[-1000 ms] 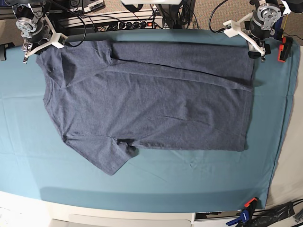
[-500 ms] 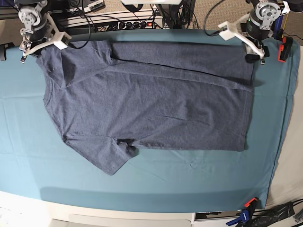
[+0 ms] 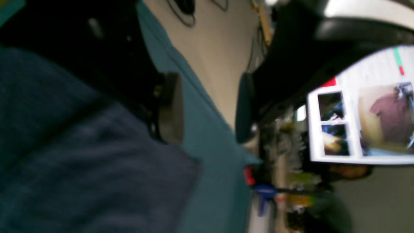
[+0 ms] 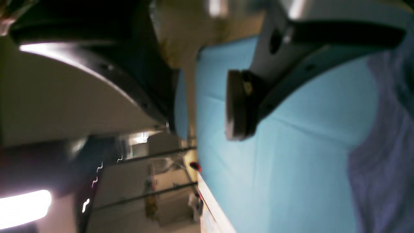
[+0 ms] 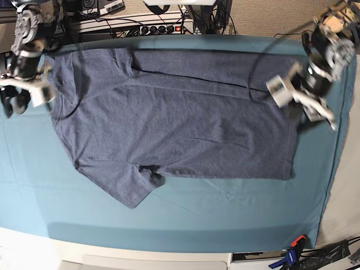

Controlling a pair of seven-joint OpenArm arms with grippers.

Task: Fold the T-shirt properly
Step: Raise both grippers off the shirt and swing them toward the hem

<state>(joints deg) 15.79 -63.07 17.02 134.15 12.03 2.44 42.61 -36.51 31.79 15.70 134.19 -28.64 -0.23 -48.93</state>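
Note:
The dark blue-grey T-shirt (image 5: 180, 124) lies flat on the teal cloth (image 5: 197, 214), neck to the left, its far strip folded over. One sleeve sticks out toward the front. My left gripper (image 5: 298, 104), blurred, hangs over the shirt's right hem edge. In its wrist view the left gripper (image 3: 208, 110) is open, with teal cloth (image 3: 210, 178) showing between the pads and the shirt (image 3: 81, 161) beside them. My right gripper (image 5: 25, 98) is at the shirt's left edge near the collar. The right gripper (image 4: 202, 116) is open over bare cloth (image 4: 291, 161), the shirt (image 4: 381, 161) off to one side.
A power strip and cables (image 5: 152, 27) run behind the table's back edge. A blue and orange clamp (image 5: 292, 254) grips the front right corner. A monitor (image 3: 362, 123) shows beyond the table in the left wrist view.
Both arms have left the shirt's back corners and swung toward the front, the left to the hem side, the right to the collar side. The shirt lies as before.

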